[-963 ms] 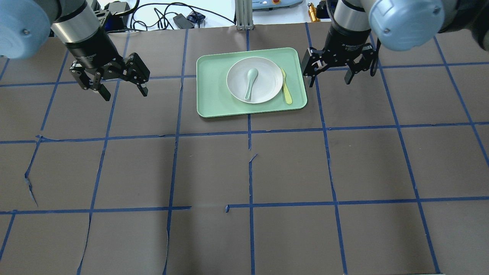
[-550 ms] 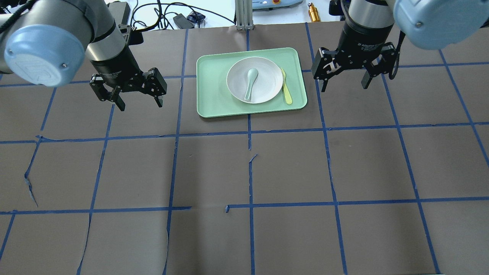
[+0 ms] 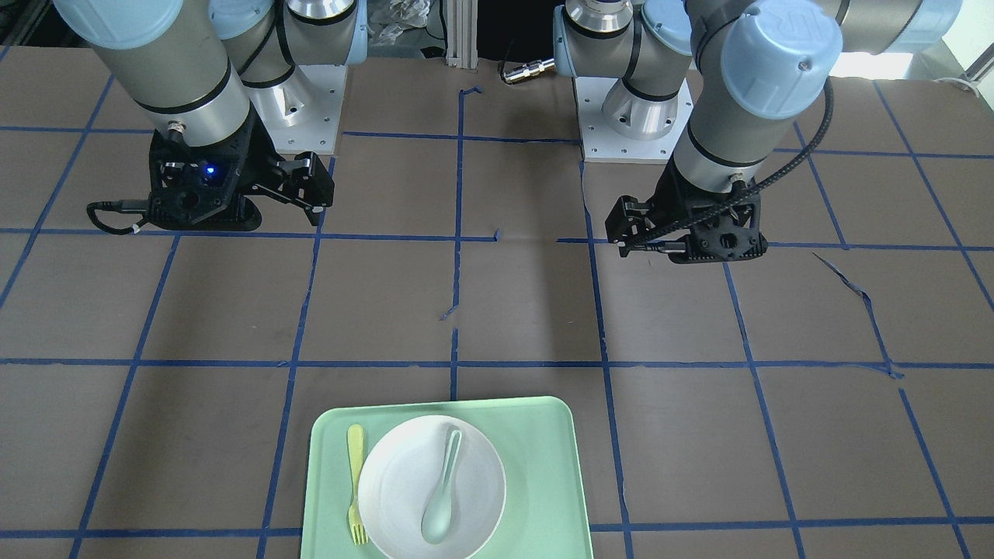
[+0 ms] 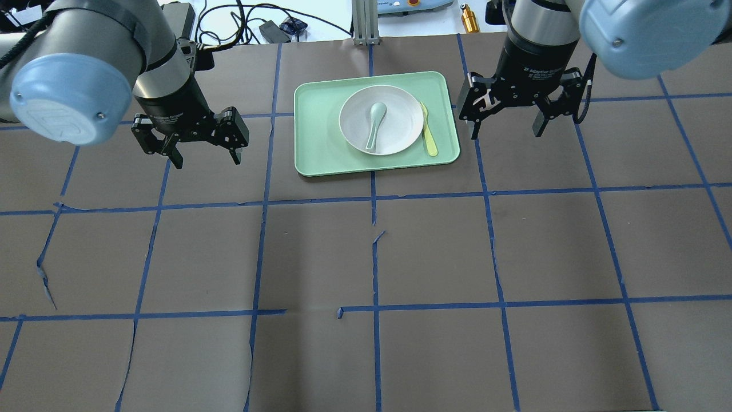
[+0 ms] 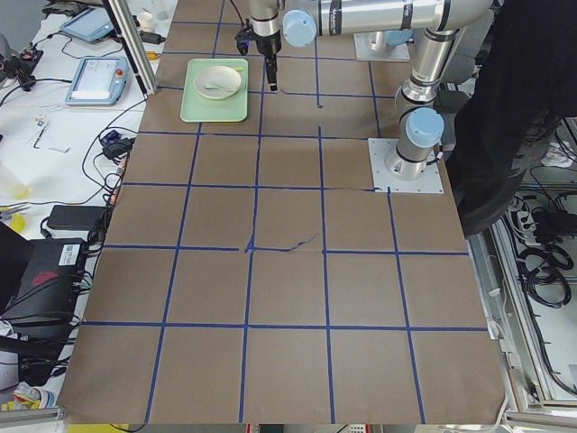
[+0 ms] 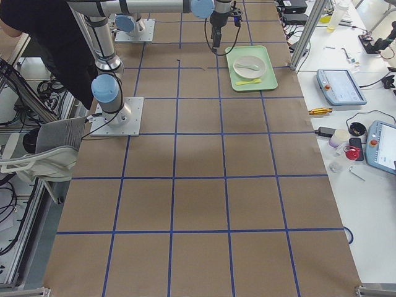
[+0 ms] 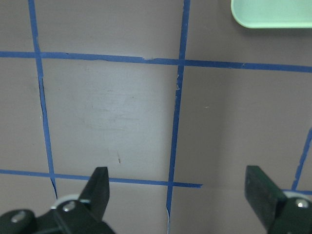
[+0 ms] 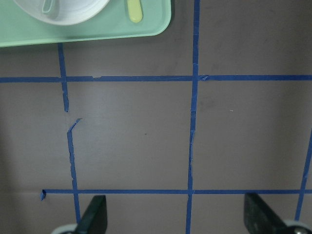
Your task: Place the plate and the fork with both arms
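The white plate (image 4: 403,117) lies on the mint-green tray (image 4: 320,131) at the far middle of the table, with a grey-green spoon (image 4: 374,123) lying in it. The pale-yellow fork (image 4: 428,134) lies on the tray along the plate's right side. My left gripper (image 4: 207,160) is open and empty, hanging over bare table left of the tray. My right gripper (image 4: 505,133) is open and empty just right of the tray. The right wrist view shows the plate's edge (image 8: 68,12), the fork's handle (image 8: 133,10) and the open gripper (image 8: 176,214). The left wrist view shows the open left gripper (image 7: 180,192).
The table is brown paper with a blue tape grid, torn in places (image 4: 46,274). Cables and boxes (image 4: 269,28) lie beyond the far edge. A corner of the tray (image 7: 273,12) shows in the left wrist view. A person (image 5: 514,108) stands by the robot base.
The left gripper has moved right, toward the tray, and slightly nearer. The right gripper moved right, then back left toward the tray. Both stay open; plate, fork and spoon have not moved.
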Robot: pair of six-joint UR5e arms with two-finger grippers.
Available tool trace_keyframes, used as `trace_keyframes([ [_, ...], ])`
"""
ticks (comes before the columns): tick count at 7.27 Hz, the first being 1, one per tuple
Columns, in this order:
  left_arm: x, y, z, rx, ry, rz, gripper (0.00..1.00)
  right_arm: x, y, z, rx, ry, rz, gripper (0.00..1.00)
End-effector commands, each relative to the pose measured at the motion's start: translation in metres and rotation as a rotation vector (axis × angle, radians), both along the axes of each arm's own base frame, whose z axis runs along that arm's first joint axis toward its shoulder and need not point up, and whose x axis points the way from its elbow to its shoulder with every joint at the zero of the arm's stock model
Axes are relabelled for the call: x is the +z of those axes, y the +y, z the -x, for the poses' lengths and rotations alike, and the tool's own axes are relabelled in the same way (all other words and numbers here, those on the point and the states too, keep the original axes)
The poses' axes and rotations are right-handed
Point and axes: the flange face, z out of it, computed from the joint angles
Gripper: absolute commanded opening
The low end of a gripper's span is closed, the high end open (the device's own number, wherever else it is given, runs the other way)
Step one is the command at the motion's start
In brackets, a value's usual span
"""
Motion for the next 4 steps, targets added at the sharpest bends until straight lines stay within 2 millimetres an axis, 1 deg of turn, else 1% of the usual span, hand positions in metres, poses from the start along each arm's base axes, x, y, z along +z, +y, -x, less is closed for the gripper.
trace_keyframes([
  [1,0.0198,0.0198,0.0125,-0.015,0.002,-0.033,1.0,0.0011,0.0013,-0.0031,0.007,0.012,0.004,1.0],
  [2,0.0191,0.0195,0.013,-0.014,0.006,-0.034,1.0,-0.0012,0.0006,-0.0036,0.008,0.008,-0.001,1.0],
  [3,0.0221,0.0198,0.0132,-0.014,0.008,-0.027,1.0,0.0001,-0.0004,-0.0029,0.009,0.015,0.002,1.0],
  [4,0.0258,0.0188,0.0133,-0.014,0.008,-0.019,1.0,-0.0026,-0.0007,-0.003,0.009,0.015,-0.001,1.0],
])
